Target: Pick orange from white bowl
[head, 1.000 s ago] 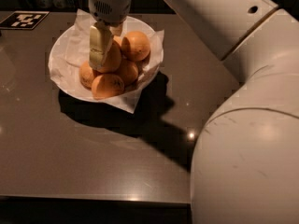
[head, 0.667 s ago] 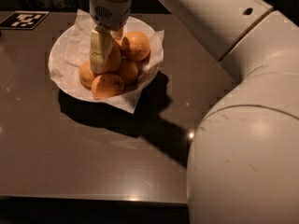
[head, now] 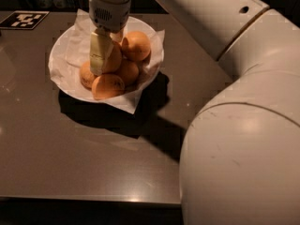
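Note:
The white bowl (head: pixel 63 62), lined with crumpled white paper, sits at the table's back left and holds several orange fruits. My gripper (head: pixel 107 50) reaches straight down into the bowl from above, right at the top of the pile. It is down over the orange (head: pixel 115 61), a round fruit in the middle of the pile that the gripper partly hides. Another round fruit (head: pixel 136 45) lies just to its right. Others lie at the bowl's front.
The dark brown table (head: pixel 93 149) runs to a front edge near the bottom. A black-and-white marker tag (head: pixel 23 19) lies at the back left. My large white arm (head: pixel 243 125) fills the right side.
The gripper has moved down slightly over the fruit pile. The arm's big near segment has shifted slightly. The fruits have not visibly moved.

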Controlling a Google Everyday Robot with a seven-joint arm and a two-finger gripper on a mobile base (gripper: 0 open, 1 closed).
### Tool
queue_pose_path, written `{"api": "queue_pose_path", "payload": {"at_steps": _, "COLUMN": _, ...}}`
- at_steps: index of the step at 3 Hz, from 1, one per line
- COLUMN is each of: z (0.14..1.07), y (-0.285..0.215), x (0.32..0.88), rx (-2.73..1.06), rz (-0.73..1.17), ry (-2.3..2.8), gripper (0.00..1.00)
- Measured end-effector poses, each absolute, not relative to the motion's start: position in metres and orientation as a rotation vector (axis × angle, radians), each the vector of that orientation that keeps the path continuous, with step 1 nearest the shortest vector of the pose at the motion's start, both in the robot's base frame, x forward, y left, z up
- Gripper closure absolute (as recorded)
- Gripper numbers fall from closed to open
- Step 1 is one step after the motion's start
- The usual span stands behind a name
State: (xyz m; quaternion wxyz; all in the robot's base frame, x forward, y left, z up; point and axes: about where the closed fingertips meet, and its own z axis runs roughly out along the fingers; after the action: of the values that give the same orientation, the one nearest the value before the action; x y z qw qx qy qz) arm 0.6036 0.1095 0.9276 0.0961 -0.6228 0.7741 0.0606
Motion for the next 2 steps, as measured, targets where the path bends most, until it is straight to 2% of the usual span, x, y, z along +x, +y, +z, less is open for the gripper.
{"api": "queue_pose_path", "payload": {"at_steps": 1, "z": 0.9278, "y": 0.1095, "x": 0.6037, "rx": -1.845, "rz": 0.179, "ry": 2.294, "gripper": 0.35}}
{"api": "queue_pose_path", "payload": {"at_steps": 2, "z": 0.9278, "y": 0.1095, "x": 0.6037, "rx": -1.845, "rz": 0.179, "ry": 2.294, "gripper": 0.58}}
